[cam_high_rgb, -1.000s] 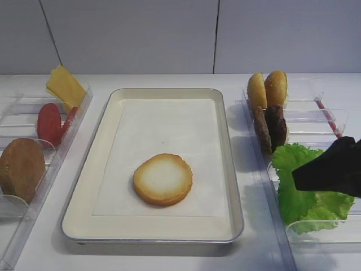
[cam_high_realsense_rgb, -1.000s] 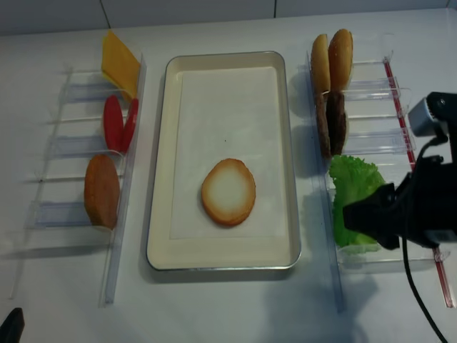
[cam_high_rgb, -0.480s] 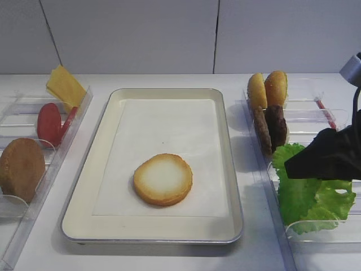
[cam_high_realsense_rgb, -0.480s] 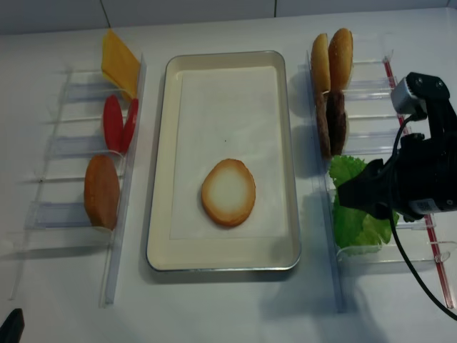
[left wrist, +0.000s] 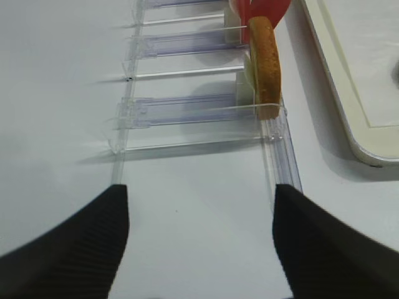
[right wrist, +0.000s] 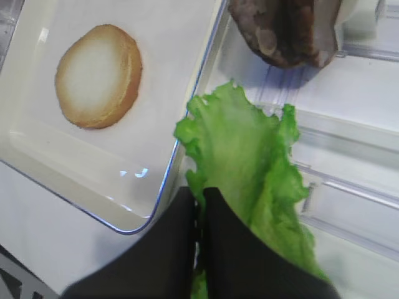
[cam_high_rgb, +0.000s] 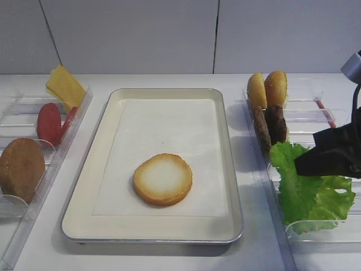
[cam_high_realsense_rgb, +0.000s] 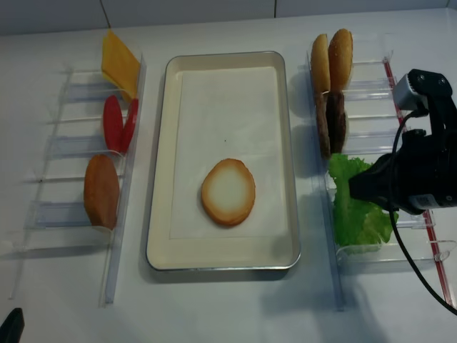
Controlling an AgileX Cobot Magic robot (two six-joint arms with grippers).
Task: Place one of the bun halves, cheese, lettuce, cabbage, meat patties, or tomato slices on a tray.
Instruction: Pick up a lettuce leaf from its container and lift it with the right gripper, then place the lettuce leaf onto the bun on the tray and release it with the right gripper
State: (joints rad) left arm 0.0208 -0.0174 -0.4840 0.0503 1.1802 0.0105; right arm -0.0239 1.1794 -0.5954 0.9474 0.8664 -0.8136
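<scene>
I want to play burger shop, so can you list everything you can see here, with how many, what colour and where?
tray: one, cream with a white paper liner, in the middle of the table.
bun halves: four; one pale toasted face up on the tray, two golden-brown standing in the far right holder, one brown in the left holder.
cheese: yellow slices, count unclear, far end of the left holder.
tomato slices: two, red, left holder between cheese and bun.
meat patties: two, dark brown, right holder behind the lettuce.
lettuce leaves: two, bright green, near end of the right holder.
clear plastic holders: two, one on each side of the tray.
left claw: black, open, over bare table.
right claw: black, shut on the lettuce.
</scene>
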